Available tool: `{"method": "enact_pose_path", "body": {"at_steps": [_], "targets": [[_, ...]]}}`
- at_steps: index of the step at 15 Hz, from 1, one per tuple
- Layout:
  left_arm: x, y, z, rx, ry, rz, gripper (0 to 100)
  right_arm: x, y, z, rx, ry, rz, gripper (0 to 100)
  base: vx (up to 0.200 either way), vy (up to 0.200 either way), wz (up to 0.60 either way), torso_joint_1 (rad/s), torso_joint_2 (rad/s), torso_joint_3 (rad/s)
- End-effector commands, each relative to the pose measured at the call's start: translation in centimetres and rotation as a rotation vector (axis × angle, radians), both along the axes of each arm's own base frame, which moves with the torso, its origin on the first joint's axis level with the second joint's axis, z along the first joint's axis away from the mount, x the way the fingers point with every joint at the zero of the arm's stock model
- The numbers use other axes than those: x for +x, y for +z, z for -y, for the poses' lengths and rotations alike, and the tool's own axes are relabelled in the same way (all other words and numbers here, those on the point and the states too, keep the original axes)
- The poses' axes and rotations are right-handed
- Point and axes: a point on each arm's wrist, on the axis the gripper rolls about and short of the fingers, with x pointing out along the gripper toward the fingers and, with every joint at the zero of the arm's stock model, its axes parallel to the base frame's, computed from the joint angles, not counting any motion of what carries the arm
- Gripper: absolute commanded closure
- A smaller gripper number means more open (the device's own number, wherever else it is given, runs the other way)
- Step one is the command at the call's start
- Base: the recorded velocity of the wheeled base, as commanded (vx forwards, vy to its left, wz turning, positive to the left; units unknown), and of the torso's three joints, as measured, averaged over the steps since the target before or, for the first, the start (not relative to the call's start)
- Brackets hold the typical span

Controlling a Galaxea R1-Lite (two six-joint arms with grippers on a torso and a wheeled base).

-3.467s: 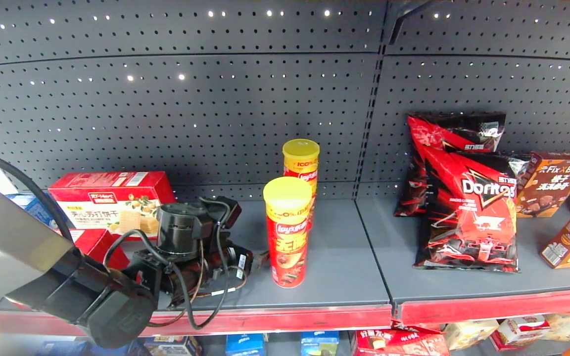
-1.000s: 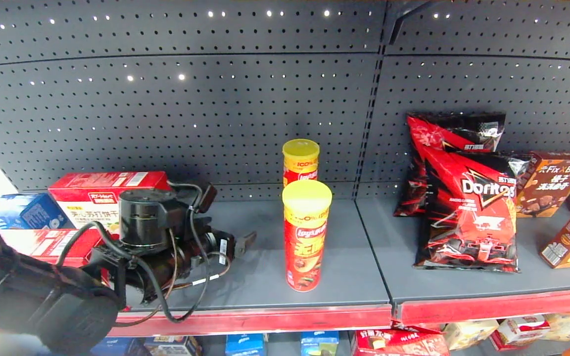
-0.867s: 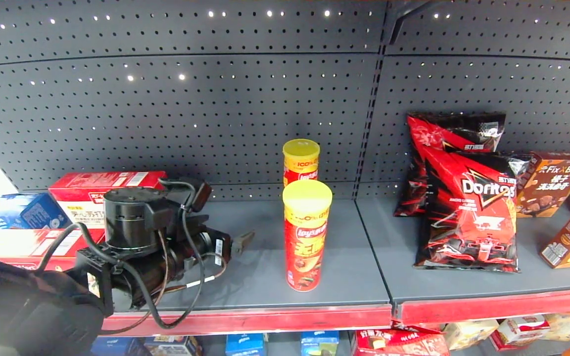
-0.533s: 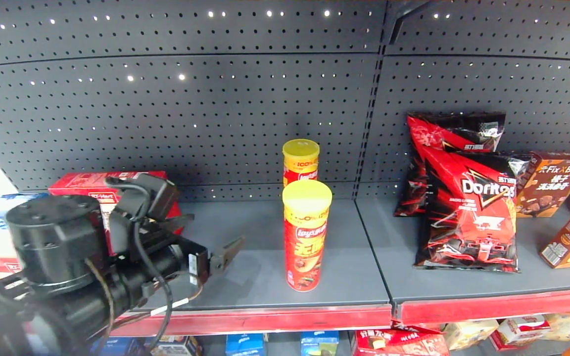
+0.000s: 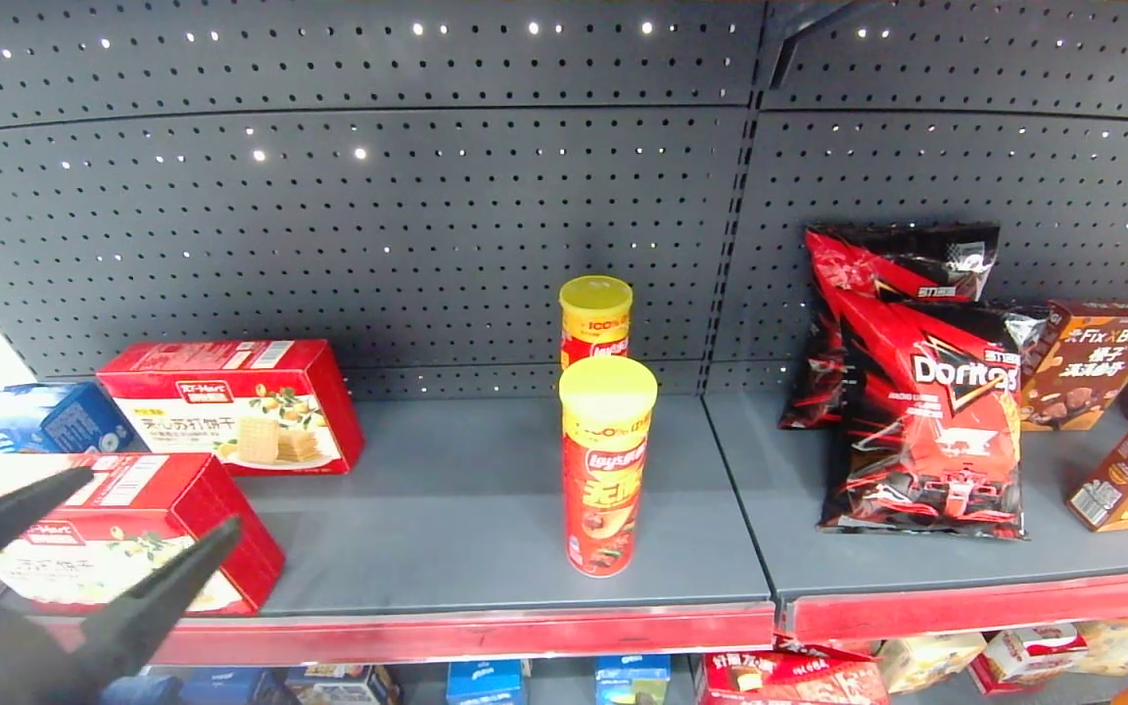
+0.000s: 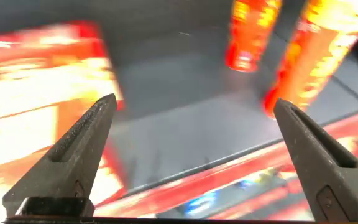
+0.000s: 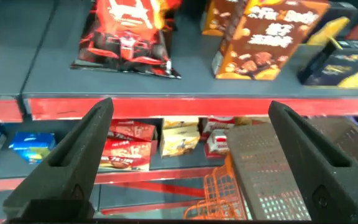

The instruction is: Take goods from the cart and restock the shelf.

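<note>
Two red chip cans with yellow lids stand upright on the grey shelf point(image 5: 486, 509), one in front point(image 5: 608, 460) and one behind it point(image 5: 595, 318). My left gripper point(image 5: 163, 497) is open and empty at the lower left, off the shelf's front edge, in front of a red cracker box point(image 5: 123, 534). In the left wrist view the gripper point(image 6: 192, 104) faces both cans point(image 6: 250, 34) point(image 6: 316, 56) from a distance. My right gripper point(image 7: 191, 106) is open and empty, below the shelf's red front edge point(image 7: 185, 106), above an orange wire cart point(image 7: 229, 183).
A second red cracker box point(image 5: 231, 401) sits at the shelf's back left, with blue boxes point(image 5: 45, 416) beside it. Red-black chip bags point(image 5: 926, 431) and brown boxes point(image 5: 1098, 362) fill the right section. Open shelf floor lies between the cracker boxes and the cans.
The front can shifted right and now stands free. My left arm has pulled back from the shelf toward the lower left, so just its open fingertips remain visible.
</note>
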Motion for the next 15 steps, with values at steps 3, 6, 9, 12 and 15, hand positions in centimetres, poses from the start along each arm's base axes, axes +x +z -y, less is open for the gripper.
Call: {"method": "enact_pose_path", "body": {"at_steps": [3,6,9,12,15], "targets": [[-9.7,5.3,-5.1,-0.095,0.328,0.201,0,-0.4,0.0,0.1,0.006,-0.026,0.022,0,0.0,0.0,0.0,0.0,0.0,0.0],[-12.8,2.8,-6.1,-0.085,0.415,0.189,0,-0.8,-0.1,0.1,0.01,-0.034,0.04,0,0.0,0.0,0.0,0.0,0.0,0.0],[-14.1,1.6,-5.8,-0.097,0.522,0.202,0,-1.4,-0.4,0.2,0.012,-0.048,0.051,0,0.0,0.0,0.0,0.0,0.0,0.0],[-14.5,1.6,-4.9,-0.083,0.673,0.213,0,-1.5,-0.2,0.2,0.013,-0.049,0.052,0,0.0,0.0,0.0,0.0,0.0,0.0],[-15.2,-1.1,-4.7,-0.078,0.716,0.225,0,-1.6,-0.1,0.2,0.014,-0.052,0.058,0,0.0,0.0,0.0,0.0,0.0,0.0]]}}
